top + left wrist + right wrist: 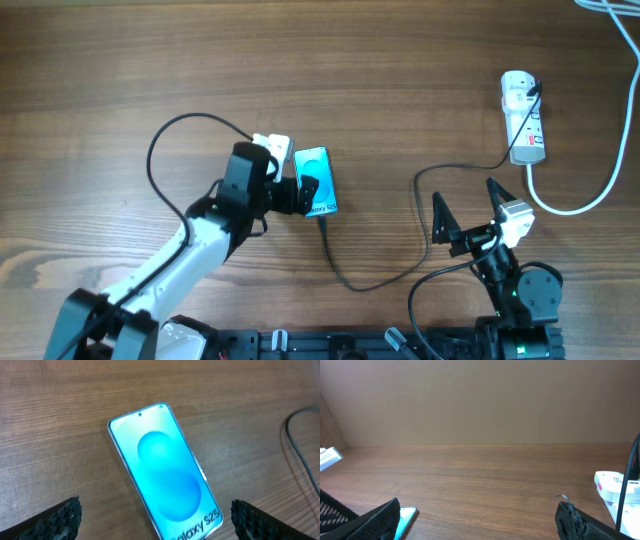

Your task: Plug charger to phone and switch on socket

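The phone (316,182) is seen flat on the tabletop (100,80) between the wide-open left fingers (57,517), the right fingers (375,520) spread empty; if it is nudged, the charger (416,205) tip at its end may be dislodged.

And here's the table (400,60): warm brown wood fills the overhead view edge to edge, its long grain running across in darker streaks and lighter bands. Up close in the left wrist view, the table's surface shows fine grain lines and a soft, dull sheen. Over to the right wrist view, where a plain tan wall (480,400) rises straight off the table's far edge, flat and uniform. At the table's far left corner a darker brown panel (327,425) meets it at an angle. The light is even and diffuse, and shadows on the table are faint and soft-edged.
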You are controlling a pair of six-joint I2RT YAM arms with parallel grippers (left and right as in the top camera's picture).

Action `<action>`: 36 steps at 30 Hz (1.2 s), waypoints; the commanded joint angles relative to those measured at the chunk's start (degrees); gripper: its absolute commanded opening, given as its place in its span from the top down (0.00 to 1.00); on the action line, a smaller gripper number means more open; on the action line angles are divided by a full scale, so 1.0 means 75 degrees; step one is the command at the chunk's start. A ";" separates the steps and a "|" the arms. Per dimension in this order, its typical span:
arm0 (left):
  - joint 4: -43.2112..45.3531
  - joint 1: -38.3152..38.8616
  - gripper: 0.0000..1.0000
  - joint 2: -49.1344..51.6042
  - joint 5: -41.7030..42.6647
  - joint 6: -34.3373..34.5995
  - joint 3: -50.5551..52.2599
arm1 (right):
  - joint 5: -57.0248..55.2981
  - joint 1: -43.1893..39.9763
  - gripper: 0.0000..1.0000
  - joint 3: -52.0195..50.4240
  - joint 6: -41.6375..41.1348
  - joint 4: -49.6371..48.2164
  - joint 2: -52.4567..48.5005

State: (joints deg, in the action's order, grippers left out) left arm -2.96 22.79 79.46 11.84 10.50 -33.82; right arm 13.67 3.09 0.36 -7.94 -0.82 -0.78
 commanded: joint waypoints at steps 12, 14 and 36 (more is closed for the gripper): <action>0.1090 -0.0495 0.00 -0.3153 0.0105 0.0061 0.2515 | -0.0050 0.0035 0.00 -0.0006 -0.0152 -0.0017 0.0076; 0.1087 -0.0673 0.00 -0.3628 0.0125 0.0061 0.2838 | -0.0047 0.0035 0.00 -0.0006 -0.0152 -0.0017 0.0073; -0.0038 -0.2124 0.00 -0.9570 0.0440 0.0023 0.4465 | -0.0047 0.0035 0.00 -0.0006 -0.0152 -0.0017 0.0067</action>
State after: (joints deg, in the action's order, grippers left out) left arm -3.03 7.31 11.51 15.05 12.05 -0.64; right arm 13.67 3.09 0.36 -7.94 -0.80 -0.78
